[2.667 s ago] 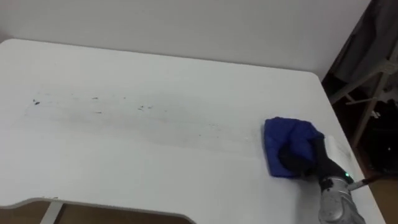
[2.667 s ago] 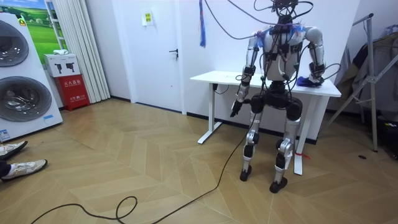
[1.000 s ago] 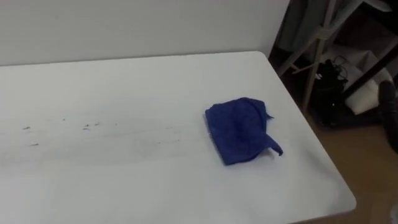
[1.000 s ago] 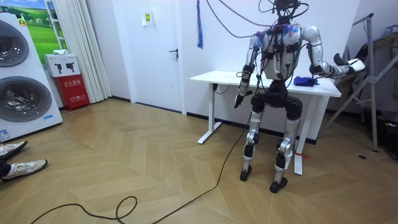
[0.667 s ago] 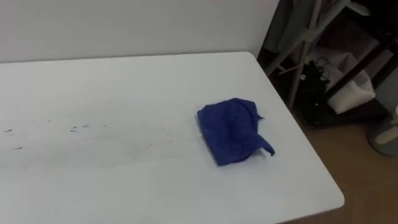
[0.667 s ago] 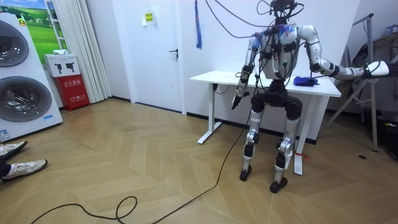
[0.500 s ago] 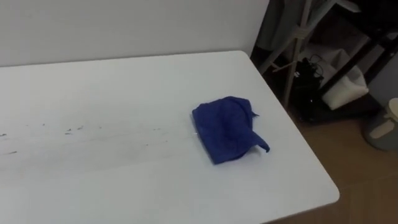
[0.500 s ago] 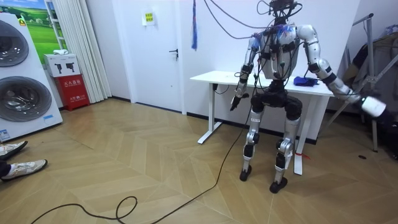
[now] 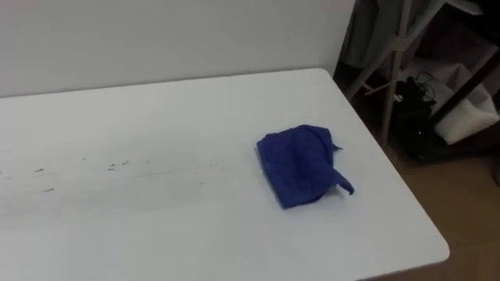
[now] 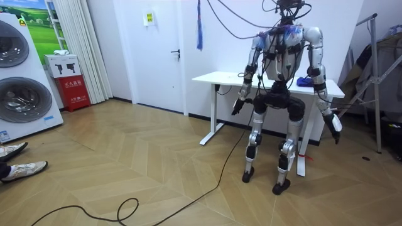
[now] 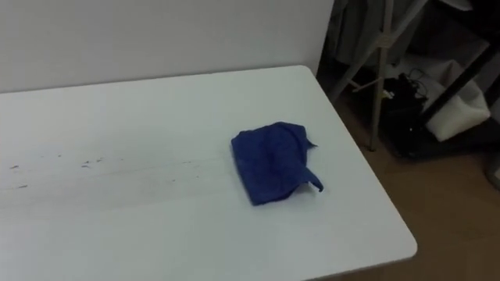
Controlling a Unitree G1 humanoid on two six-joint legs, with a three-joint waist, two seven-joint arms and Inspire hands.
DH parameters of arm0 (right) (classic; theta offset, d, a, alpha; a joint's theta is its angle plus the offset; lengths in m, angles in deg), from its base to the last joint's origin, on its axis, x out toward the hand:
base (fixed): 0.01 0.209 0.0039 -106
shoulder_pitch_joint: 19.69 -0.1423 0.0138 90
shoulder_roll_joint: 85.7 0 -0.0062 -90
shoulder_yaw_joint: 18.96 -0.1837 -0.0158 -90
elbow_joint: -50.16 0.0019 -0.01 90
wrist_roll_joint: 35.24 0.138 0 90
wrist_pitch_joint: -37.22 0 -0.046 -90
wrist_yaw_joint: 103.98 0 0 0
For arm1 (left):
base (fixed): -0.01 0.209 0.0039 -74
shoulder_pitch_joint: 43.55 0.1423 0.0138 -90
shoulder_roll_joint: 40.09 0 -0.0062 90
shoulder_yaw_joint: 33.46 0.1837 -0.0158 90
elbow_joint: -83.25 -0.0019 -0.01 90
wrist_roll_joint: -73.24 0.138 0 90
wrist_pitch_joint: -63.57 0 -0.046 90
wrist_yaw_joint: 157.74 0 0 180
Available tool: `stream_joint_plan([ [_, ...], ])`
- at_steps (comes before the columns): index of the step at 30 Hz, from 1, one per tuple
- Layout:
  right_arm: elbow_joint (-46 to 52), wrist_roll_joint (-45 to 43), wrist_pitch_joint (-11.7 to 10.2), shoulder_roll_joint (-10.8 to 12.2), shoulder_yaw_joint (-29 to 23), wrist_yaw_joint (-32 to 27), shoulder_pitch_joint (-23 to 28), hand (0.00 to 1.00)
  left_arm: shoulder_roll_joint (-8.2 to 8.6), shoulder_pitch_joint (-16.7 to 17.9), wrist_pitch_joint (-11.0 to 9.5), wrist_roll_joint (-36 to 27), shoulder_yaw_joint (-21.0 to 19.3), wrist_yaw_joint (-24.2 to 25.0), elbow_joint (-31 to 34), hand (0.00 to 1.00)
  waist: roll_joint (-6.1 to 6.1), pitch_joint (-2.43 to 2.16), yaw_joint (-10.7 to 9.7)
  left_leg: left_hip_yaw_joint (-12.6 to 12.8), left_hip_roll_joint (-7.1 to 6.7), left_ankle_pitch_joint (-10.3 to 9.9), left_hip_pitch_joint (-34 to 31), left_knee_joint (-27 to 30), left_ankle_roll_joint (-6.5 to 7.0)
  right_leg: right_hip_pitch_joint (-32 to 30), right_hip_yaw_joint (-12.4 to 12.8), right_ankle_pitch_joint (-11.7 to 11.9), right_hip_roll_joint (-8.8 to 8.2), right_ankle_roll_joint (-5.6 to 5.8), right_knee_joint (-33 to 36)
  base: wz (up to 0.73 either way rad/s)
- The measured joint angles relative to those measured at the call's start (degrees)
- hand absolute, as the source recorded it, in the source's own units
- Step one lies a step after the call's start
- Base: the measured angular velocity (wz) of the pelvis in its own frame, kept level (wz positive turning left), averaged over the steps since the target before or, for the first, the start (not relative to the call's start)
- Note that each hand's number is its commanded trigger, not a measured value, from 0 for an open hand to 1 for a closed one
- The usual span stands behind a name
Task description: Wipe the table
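**On the tabletop (image 9: 156, 234): blue cloth (image 9: 301, 165) at rest, no robot hand on it**

Near the tabletop's right end you see the blue cloth lying crumpled. Toward the tabletop's left runs a faint line of dark specks (image 9: 117, 165). In the room view the robot stands at the tabletop's front edge. Its left robot hand (image 10: 237, 108) and right robot hand (image 10: 335, 125) hang below the tabletop. Both are open.

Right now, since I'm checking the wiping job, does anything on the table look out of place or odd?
Yes. The blue cloth lies crumpled and alone near the table's right end, while dark specks and a faint smear mark the surface to its left. The right hand and left hand hang at the robot's sides.
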Motion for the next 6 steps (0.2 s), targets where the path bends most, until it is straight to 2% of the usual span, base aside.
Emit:
stream_joint_plan([
  [1,0.6,0.0,0.0,0.2,1.1,0.2,-0.7,0.00,-0.01,-0.2,0.0,0.0,0.7,-0.1,-0.1,0.00,0.05,0.04,0.1,-0.3,-0.01,0.0,-0.1,0.1,0.00,0.0,-0.2,0.0,-0.01,0.03,0.0,0.21],
  [3,1.3,0.3,-1.8,0.8,5.1,1.7,-3.0,0.00,0.08,-0.7,0.0,0.1,3.2,-1.0,-0.1,0.00,0.35,0.27,0.7,-1.1,-0.01,0.0,-0.2,0.7,0.00,0.6,-1.0,-0.1,-0.01,0.10,-0.3,0.19],
  [6,1.3,0.3,-3.3,1.6,7.4,3.5,-3.9,0.00,0.16,-0.6,0.1,0.6,4.1,-1.1,-0.1,0.00,0.39,0.33,0.9,-2.6,-0.10,0.0,-0.5,0.7,-0.02,1.5,-2.2,-0.1,-0.06,0.23,-1.0,0.30],
])
